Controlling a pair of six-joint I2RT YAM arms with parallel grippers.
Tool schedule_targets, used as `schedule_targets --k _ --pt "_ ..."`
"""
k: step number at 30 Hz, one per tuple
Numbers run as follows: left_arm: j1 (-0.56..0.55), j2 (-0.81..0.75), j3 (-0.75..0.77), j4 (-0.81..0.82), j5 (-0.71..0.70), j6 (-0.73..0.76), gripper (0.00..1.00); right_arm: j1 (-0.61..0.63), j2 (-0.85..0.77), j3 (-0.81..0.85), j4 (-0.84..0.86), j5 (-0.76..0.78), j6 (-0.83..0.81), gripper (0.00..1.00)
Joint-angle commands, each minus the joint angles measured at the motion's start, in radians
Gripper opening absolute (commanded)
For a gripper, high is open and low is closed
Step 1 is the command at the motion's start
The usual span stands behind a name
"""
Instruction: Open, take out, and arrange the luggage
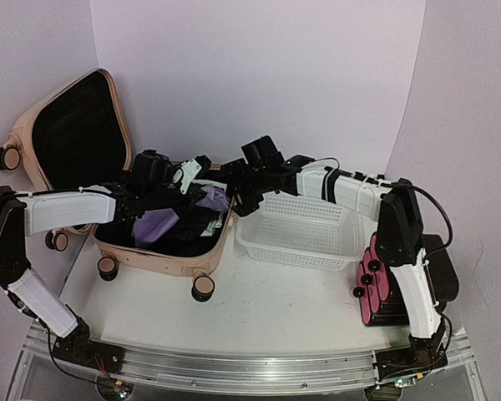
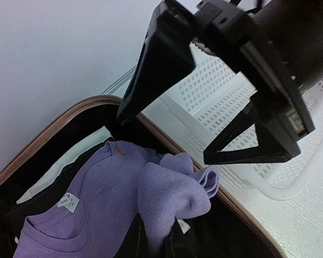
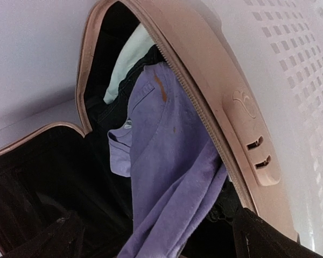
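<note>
The luggage, a pale pink hard-shell suitcase, lies open at the left of the table, its black-lined lid leaning back against the wall. A purple shirt lies on top of black and white clothes in its base. My left gripper hangs over the base, shut on a raised fold of the purple shirt. Its fingers blend into the dark clothes in the left wrist view. My right gripper stands open at the suitcase's right rim, with a purple shirt sleeve running between its spread fingers.
A white mesh basket stands just right of the suitcase, touching its side. Several pink cylinders sit on a black box by the right arm's base. White walls close in behind and at both sides.
</note>
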Motion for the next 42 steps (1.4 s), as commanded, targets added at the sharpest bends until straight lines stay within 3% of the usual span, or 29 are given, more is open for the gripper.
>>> schedule_targets --k 1,8,11,17,29,36,40,42 --pt "0.002 -0.048 -0.010 0.084 0.025 -0.019 0.00 0.021 0.056 0.111 0.065 -0.006 0.171 0.96" --pt "0.004 -0.074 -0.024 0.096 0.023 -0.012 0.00 0.049 0.080 0.095 0.063 0.068 0.285 0.91" --pt "0.006 -0.090 -0.037 0.101 0.020 -0.008 0.00 0.054 0.087 0.094 0.063 0.085 0.317 0.84" --pt "0.009 -0.124 -0.057 0.118 0.025 -0.010 0.00 0.057 0.124 0.119 0.063 0.130 0.376 0.83" --pt "0.012 -0.177 -0.098 0.129 0.035 -0.001 0.00 0.043 0.264 0.289 0.053 0.199 0.390 0.66" --pt "0.013 -0.198 -0.123 0.131 0.037 -0.012 0.00 0.030 0.320 0.375 0.059 0.176 0.336 0.25" --pt "0.014 -0.237 -0.155 0.132 0.046 -0.030 0.00 0.013 0.327 0.456 0.085 0.158 0.144 0.00" --pt "0.013 -0.262 -0.179 0.129 0.075 -0.058 0.00 0.003 0.298 0.441 0.124 0.137 -0.002 0.00"
